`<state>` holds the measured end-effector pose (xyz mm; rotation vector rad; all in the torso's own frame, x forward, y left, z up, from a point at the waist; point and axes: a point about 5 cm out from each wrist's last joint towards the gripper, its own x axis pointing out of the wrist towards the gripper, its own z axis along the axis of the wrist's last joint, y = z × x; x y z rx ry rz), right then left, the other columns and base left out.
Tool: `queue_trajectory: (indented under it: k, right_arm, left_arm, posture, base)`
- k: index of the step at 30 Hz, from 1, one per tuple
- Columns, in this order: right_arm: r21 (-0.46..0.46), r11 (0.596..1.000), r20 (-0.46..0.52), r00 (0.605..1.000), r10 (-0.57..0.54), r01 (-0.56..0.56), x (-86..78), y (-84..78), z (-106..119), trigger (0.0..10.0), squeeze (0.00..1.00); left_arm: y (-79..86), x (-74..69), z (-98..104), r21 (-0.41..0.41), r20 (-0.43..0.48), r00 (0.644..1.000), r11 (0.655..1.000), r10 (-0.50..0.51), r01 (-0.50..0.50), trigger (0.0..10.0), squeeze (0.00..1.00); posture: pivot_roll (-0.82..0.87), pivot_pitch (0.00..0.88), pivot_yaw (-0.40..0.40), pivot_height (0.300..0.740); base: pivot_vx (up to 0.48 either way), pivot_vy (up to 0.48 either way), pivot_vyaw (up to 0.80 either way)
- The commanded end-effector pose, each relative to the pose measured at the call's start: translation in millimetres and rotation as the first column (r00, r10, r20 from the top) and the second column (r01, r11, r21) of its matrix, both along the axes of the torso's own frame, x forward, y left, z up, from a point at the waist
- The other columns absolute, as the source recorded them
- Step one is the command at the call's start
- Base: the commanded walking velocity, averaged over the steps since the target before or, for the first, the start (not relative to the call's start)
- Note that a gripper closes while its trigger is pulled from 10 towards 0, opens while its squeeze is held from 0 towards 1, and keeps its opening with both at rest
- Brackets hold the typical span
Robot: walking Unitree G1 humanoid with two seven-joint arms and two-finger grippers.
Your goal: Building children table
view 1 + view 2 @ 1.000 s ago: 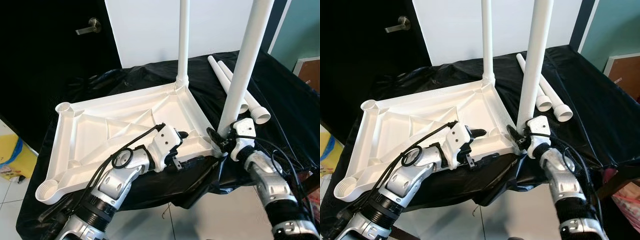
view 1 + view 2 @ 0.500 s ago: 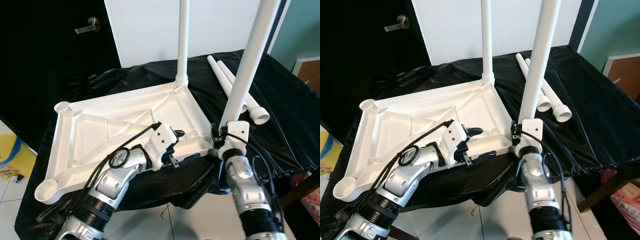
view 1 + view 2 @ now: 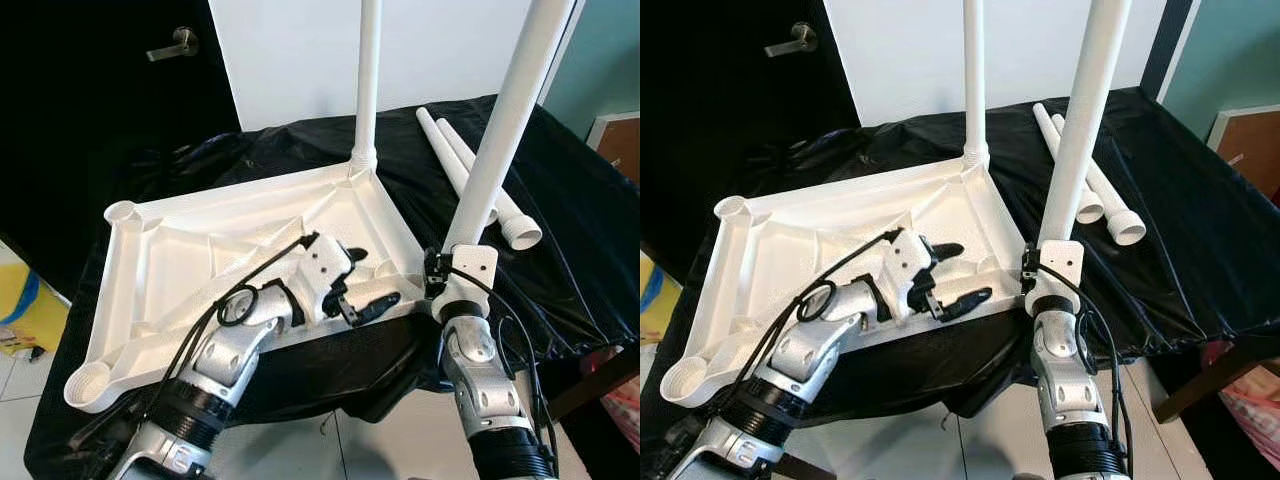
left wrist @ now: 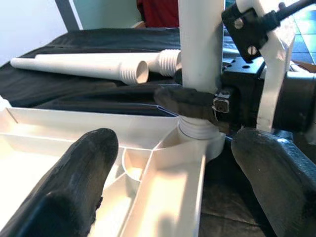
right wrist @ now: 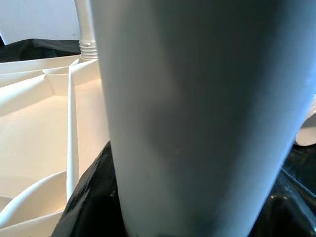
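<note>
An upside-down white tabletop point(image 3: 180, 270) lies on the black-draped table. One white leg point(image 3: 366, 90) stands upright in its far corner. A second leg point(image 3: 498, 140) stands slightly tilted in the near right corner socket point(image 4: 197, 131). My right gripper point(image 3: 440, 272) is shut on this leg just above the socket, and the leg point(image 5: 197, 108) looms large in the right wrist view. My left gripper point(image 3: 368, 282) hovers open over the tabletop's near edge, its fingers point(image 4: 74, 182) pointing toward that corner with nothing between them.
Two loose white legs point(image 3: 480, 175) lie side by side on the black cloth point(image 3: 570, 200) at the back right. A dark door point(image 3: 100, 100) stands behind on the left. The table's near edge drops to a tiled floor point(image 3: 390, 440).
My right arm has swung in beneath the leg, turning its wrist around it. The left gripper has lifted a little toward the corner and kept its fingers open.
</note>
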<state>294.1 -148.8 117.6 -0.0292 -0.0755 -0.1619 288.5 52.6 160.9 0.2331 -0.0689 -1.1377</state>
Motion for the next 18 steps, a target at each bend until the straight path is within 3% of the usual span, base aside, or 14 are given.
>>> queue_trajectory:
  k: [1, 15, 16, 18]
  right_arm:
    - [-0.002, 1.0, -0.026, 1.0, 0.0, 0.0, -3.2, -1.8, -4, 10.0, 0.97]
    - [-0.013, 0.989, 0.04, 0.989, 0.145, -0.144, -21.6, -4.9, -1, 10.0, 1.0]
    - [-0.014, 0.988, 0.036, 0.987, 0.156, -0.155, -22.4, -5.2, -1, 10.0, 0.0]
    - [-0.015, 0.986, 0.033, 0.985, 0.166, -0.166, -23.3, -6.1, -2, 10.0, 0.0]
  left_arm:
    - [3.4, 2.9, -2, 0.009, 0.001, 1.0, 1.0, 0.024, -0.024, 10.0, 0.0]
    - [32.3, 16.6, -15, 0.151, 0.016, 0.991, 0.979, 0.133, -0.134, 10.0, 0.0]
    - [35.6, 18.3, -17, 0.178, 0.017, 0.989, 0.972, 0.15, -0.15, 10.0, 0.0]
    - [42.6, 22.0, -23, 0.235, 0.009, 0.983, 0.955, 0.185, -0.182, 10.0, 0.0]
  posture:
    - [-0.19, 0.0, 0.054, 0.74]
    - [-0.18, 0.0, 0.052, 0.74]
    - [-0.18, 0.0, 0.054, 0.74]
    - [-0.18, 0.0, 0.057, 0.74]
  base:
    - [0.0, 0.0, 0.0]
    - [0.0, 0.0, 0.0]
    - [0.0, 0.0, 0.0]
    - [0.0, 0.0, 0.0]
